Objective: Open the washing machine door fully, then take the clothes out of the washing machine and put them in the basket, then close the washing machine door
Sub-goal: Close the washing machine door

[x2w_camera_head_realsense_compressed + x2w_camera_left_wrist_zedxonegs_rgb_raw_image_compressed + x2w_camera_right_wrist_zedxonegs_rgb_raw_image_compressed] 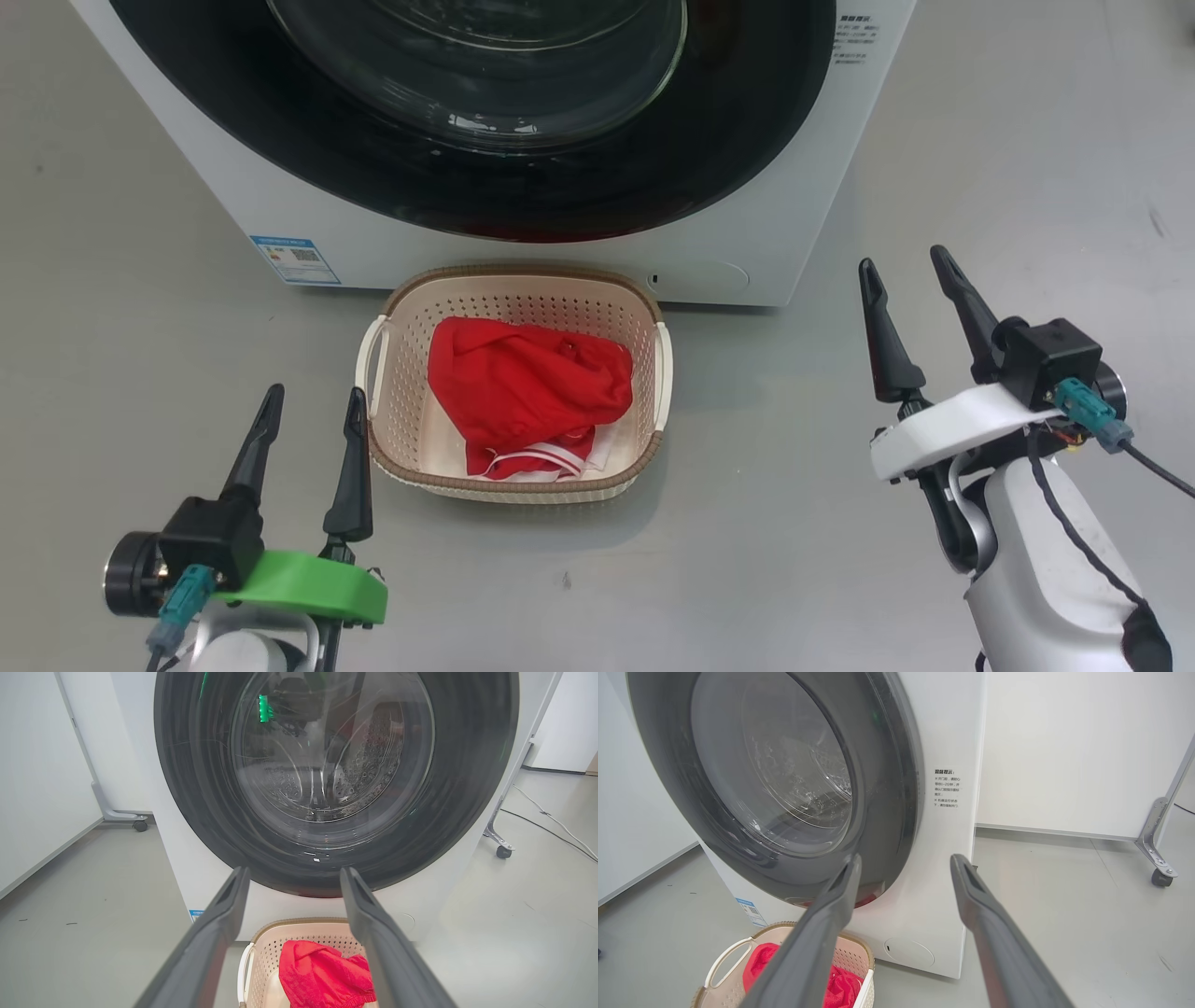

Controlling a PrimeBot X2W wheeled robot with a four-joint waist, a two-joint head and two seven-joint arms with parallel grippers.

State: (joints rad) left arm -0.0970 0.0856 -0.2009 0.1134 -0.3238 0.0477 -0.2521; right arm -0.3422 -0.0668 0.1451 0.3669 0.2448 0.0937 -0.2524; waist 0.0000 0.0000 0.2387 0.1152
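Red clothes (527, 387) in basket (523, 273); washing machine door (280, 121) closed; left gripper (316, 392), right gripper (903, 258): both with fingers apart, holding nothing

White washing machine (784, 243), black-rimmed door (373, 140), cream basket (523, 277) with brown rim, red clothes (527, 383) with white stripes

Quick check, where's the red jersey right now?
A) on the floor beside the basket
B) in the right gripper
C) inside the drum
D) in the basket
D: the clothes lie bunched inside the basket, which stands on the floor in front of the washing machine. The left gripper and the right gripper are both open and hold nothing.
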